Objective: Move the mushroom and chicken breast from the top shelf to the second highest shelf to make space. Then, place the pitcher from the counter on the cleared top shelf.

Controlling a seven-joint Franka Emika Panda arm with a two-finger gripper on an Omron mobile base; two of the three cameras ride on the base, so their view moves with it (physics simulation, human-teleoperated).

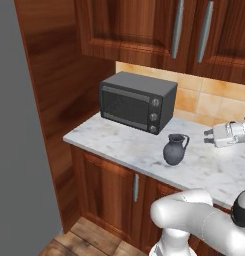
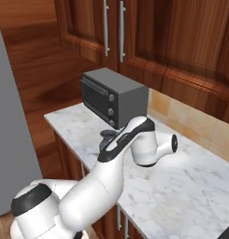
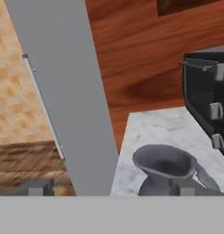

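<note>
Pitcher (image 1: 175, 149) stood upright on the counter (image 1: 119, 142), just right of the toaster oven (image 1: 137, 101), near the front edge. Gripper (image 3: 109, 188) hung right of the pitcher, fingers (image 3: 39, 187) spread wide, holding nothing, not yet lined up for its neck.

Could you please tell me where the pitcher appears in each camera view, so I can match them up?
Left base view: pitcher mid-frame on the counter, right of the toaster oven.
Right base view: mostly hidden behind the arm; a dark part shows.
Hand view: bottom centre-right.
Shared landmark: the toaster oven.
</note>
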